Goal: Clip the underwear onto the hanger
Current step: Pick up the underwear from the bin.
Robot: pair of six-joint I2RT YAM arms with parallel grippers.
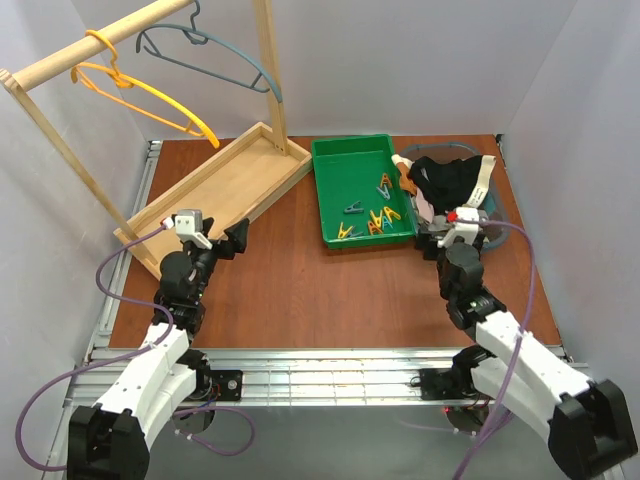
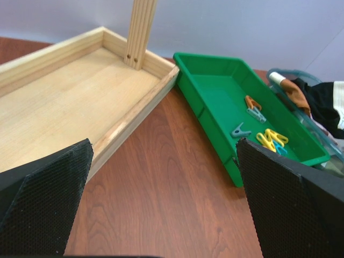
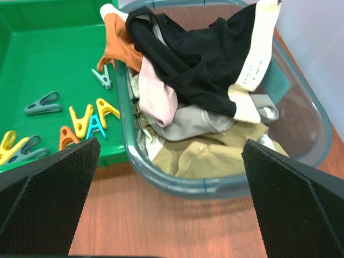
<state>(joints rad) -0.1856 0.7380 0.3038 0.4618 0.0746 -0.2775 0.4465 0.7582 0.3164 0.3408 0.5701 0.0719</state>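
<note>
The black underwear [image 1: 447,178] with a cream waistband lies on top of the clothes in a clear basket [image 1: 497,222] at the right; it also shows in the right wrist view [image 3: 199,59]. The yellow-orange hanger [image 1: 150,98] hangs from the wooden rail at the far left. My right gripper [image 1: 452,228] is open and empty, just in front of the basket's near rim [image 3: 215,185], its jaws [image 3: 171,148] wide apart. My left gripper [image 1: 228,240] is open and empty above bare table [image 2: 164,156], near the wooden base.
A green tray [image 1: 365,160] with several clothes pegs [image 1: 375,215] sits mid-table, next to the basket. The rack's wooden base tray [image 1: 220,185] lies at the left with its post. A grey-blue hanger [image 1: 215,60] hangs on the rail. Beige, pink and grey clothes [image 3: 177,115] fill the basket.
</note>
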